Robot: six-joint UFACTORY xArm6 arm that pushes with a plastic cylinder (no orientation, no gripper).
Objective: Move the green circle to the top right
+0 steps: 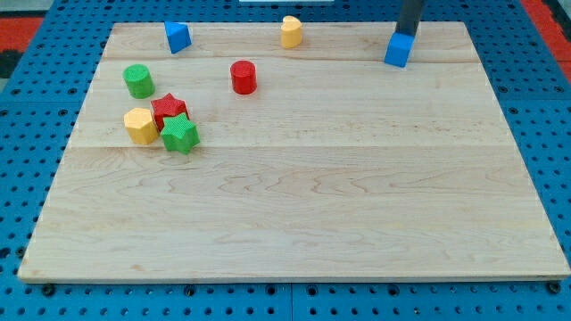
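The green circle [138,80] stands near the board's left edge, in the upper left part of the view. My tip [407,34] is at the top right of the board, its end right behind the blue cube [400,50], touching or nearly touching it. The rod comes down from the view's top edge. The tip is far to the right of the green circle.
A red star [168,110], a yellow hexagon [140,125] and a green star [179,135] cluster just below the green circle. A red cylinder [243,77], a blue block [177,37] and a yellow block [291,31] stand along the top. The wooden board [321,205] lies on blue pegboard.
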